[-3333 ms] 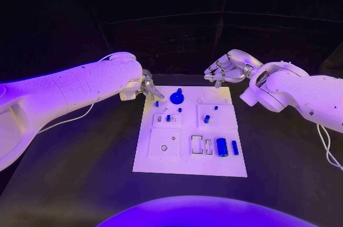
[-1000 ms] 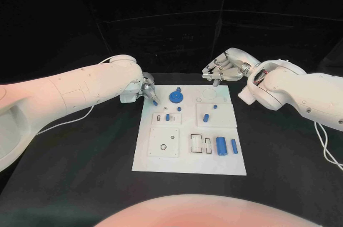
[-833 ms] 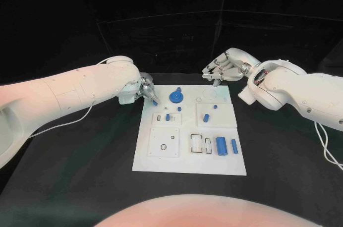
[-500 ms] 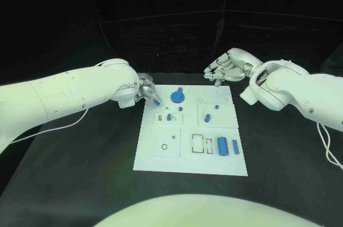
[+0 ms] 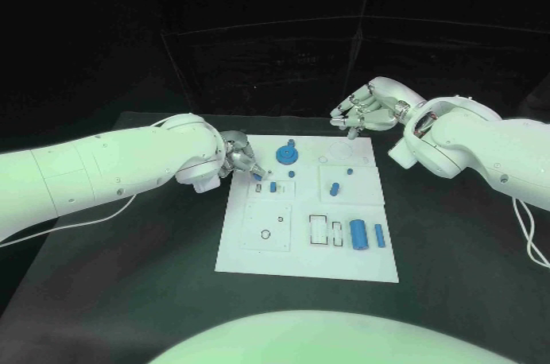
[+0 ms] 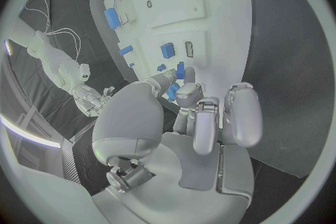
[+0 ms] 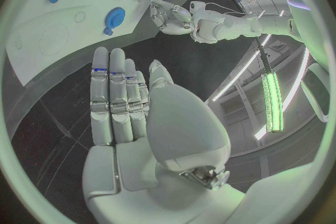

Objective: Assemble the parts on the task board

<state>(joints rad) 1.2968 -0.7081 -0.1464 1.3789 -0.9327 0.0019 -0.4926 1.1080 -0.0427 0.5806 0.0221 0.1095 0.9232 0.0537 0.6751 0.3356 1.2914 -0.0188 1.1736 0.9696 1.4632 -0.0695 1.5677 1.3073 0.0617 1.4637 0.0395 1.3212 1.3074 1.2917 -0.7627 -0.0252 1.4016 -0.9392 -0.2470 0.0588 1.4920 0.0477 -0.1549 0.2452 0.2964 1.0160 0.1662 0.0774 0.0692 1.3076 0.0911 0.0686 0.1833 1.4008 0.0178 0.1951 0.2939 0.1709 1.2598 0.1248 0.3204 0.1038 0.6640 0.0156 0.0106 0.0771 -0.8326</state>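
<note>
Two arms: both reach in over the black table point(image 5: 137, 245), one from each side of the task board point(image 5: 309, 265).
Left hand point(image 5: 243, 159): at the board's far left corner, fingers curled together over the board's left edge; the left wrist view shows a small blue part point(image 6: 179, 71) pinched at the fingertips point(image 6: 189, 89), close above the white surface.
Task board: white plate lying in the middle of the tabletop, long side running from near edge to far edge.
Round blue part point(image 5: 285, 153): on the board's far end, left of its middle, just beside the left hand.
Small blue pegs: one point(image 5: 273, 187) standing in the raised block near the left edge, one point(image 5: 334, 191) on the square panel toward the right edge.
Blue cylinder point(image 5: 358, 235): lying near the board's right edge, toward the near end, with a thinner blue bar point(image 5: 377, 237) just beside it on the right.
Right hand point(image 5: 362, 113): held above the board's far right corner, apart from the surface; the right wrist view shows its fingers point(image 7: 115, 95) straight and pressed side by side, holding nothing.
</note>
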